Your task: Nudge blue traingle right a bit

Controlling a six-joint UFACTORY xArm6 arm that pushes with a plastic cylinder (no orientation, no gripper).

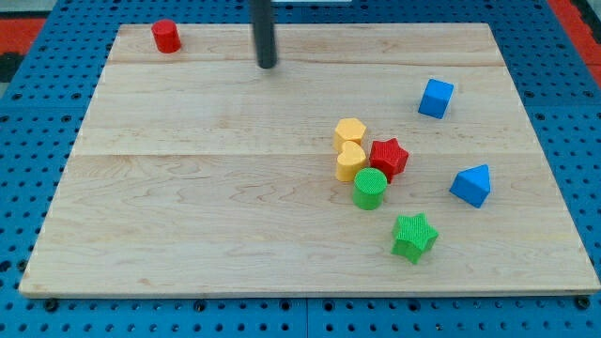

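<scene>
While well apart from blue triangle (470, 185), my tip (269, 65).

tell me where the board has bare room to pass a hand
The wooden board is bare across its left half, below the red cylinder and my tip. A narrower lane runs between the blue cube and blue triangle. Crowded: yellow hexagon, yellow heart, red star, green cylinder, green star.
</scene>
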